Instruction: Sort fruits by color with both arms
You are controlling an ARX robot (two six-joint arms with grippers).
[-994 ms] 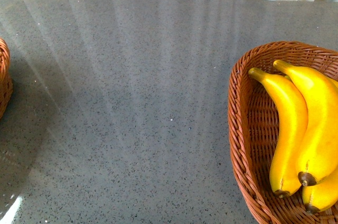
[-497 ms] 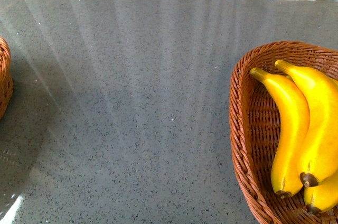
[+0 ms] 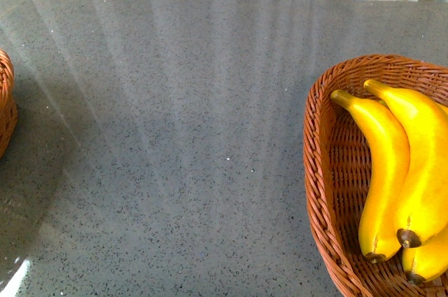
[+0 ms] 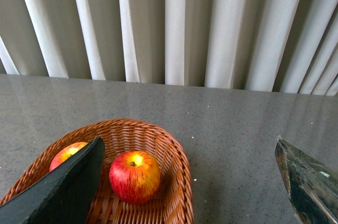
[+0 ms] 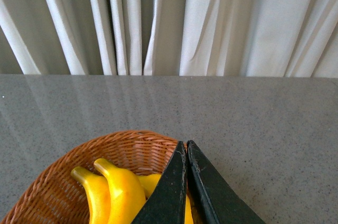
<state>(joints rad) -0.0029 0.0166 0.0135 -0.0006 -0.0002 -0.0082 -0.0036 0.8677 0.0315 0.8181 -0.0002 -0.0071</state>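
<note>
Sorting appears finished: bananas (image 3: pixel 392 171) lie in the right basket (image 3: pixel 318 192), apples (image 4: pixel 134 176) in the left basket (image 4: pixel 174 155). Left gripper (image 4: pixel 190 182) gapes wide, empty; right gripper (image 5: pixel 186 182) is pinched closed, empty. A careless retreat might snag a basket rim.

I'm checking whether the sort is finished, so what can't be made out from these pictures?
- Front view: the left basket is cut off by the frame edge; its contents are unseen.
- Front view: the right basket and its bananas run past the frame edge; a full count is impossible.
- Left wrist view: one apple is partly hidden by a finger of the open left gripper.
- Right wrist view: the shut right gripper covers part of the bananas.
</note>
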